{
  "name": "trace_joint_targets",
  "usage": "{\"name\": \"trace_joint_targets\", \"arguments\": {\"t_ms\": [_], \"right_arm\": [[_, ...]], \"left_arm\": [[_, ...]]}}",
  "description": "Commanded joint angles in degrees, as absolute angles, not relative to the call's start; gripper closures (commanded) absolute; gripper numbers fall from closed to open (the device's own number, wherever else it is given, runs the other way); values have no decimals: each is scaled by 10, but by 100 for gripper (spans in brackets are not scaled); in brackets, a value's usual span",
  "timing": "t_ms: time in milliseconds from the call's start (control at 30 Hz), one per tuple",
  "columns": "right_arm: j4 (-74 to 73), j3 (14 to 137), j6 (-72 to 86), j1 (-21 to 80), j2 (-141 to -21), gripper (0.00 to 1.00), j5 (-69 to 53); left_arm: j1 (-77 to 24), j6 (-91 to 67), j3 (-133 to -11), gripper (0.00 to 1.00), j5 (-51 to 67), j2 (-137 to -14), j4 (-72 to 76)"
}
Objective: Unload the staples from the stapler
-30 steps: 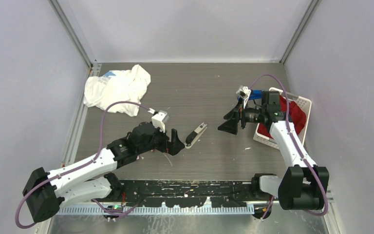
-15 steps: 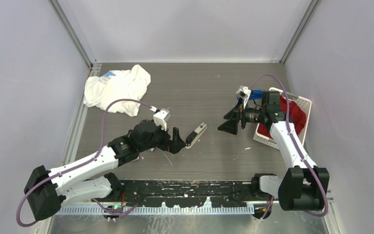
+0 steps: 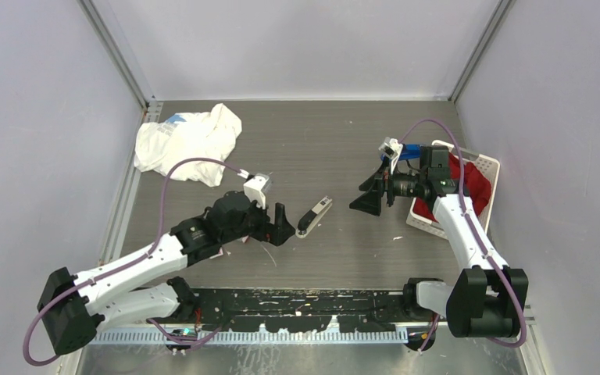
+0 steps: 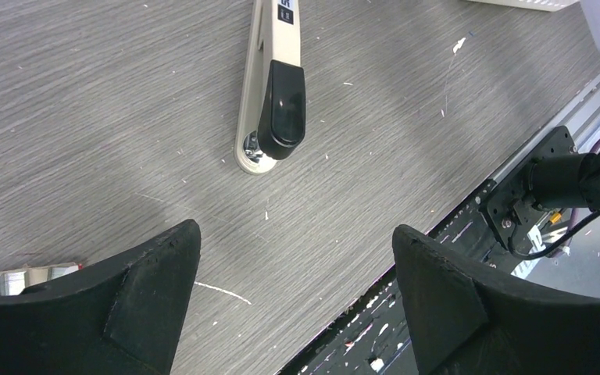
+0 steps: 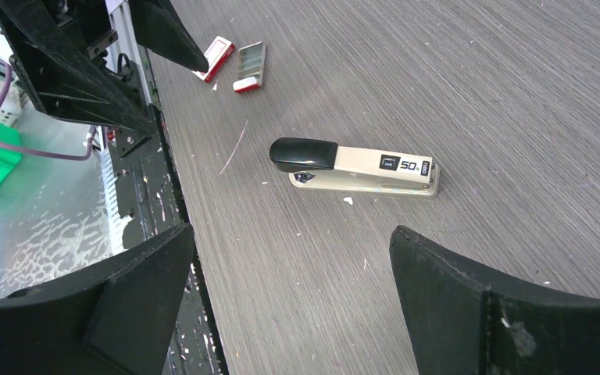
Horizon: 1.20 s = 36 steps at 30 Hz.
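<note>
We see the stapler [image 3: 313, 216] lying shut on its base near the middle of the table [image 3: 297, 141], pale beige with a black cap at the end that faces the left arm. In the left wrist view the stapler [image 4: 273, 94] sits just ahead of the open jaws, clear of both fingers.

In the right wrist view, a short silvery-grey ridged strip that we take for the staples [image 5: 250, 62] lies flat on the table beyond the stapler [image 5: 357, 166], just beside a small white-and-red box [image 5: 217, 56]. Both are close under the left arm.

The left gripper [image 3: 287, 226] is well above the table, just beside the stapler's black end. Its jaws are spread wide with nothing between them.

The right gripper [image 3: 359, 197] hangs above the table well apart from the stapler, pointing towards it. Its jaws are also spread wide and hold nothing.

Behind the right arm a white basket [image 3: 488, 164] holds a red cloth [image 3: 475, 186]. A crumpled white cloth [image 3: 187, 141] lies at the far left corner
</note>
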<state>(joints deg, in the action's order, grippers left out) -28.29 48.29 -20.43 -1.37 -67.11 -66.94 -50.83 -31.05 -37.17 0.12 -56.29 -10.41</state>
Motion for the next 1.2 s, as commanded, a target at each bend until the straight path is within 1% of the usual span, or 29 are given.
{"name": "trace_joint_targets", "arguments": {"t_ms": [0, 167, 333, 433, 567, 600, 700, 833, 933, 1167], "right_arm": [[-267, 489, -206, -17, -654, 0, -679], [-261, 486, -198, -17, -652, 0, -687], [-257, 487, -188, -17, -659, 0, -685], [-255, 486, -188, -17, -655, 0, -674], [-248, 484, -183, -17, -660, 0, -661], [-247, 484, -182, -17, -662, 0, -661], [-247, 485, -179, -17, -667, 0, -659], [-245, 485, -178, -17, -663, 0, -653], [-244, 485, -175, -17, -662, 0, -651], [-242, 485, -172, -17, -655, 0, -648]], "left_arm": [[-508, -310, -421, 8, -25, -555, -125], [-508, -307, -452, 10, -63, -576, -174], [-507, -295, -475, 11, -87, -610, -186], [-507, -278, -493, 11, -105, -647, -177], [-508, -250, -547, 12, -121, -718, -205], [-507, -242, -565, 17, -117, -754, -209], [-507, -224, -606, 28, -91, -808, -221], [-507, -215, -648, 40, -32, -867, -232], [-509, -217, -666, 44, 6, -893, -226], [-537, -222, -694, 44, -11, -937, -241]]}}
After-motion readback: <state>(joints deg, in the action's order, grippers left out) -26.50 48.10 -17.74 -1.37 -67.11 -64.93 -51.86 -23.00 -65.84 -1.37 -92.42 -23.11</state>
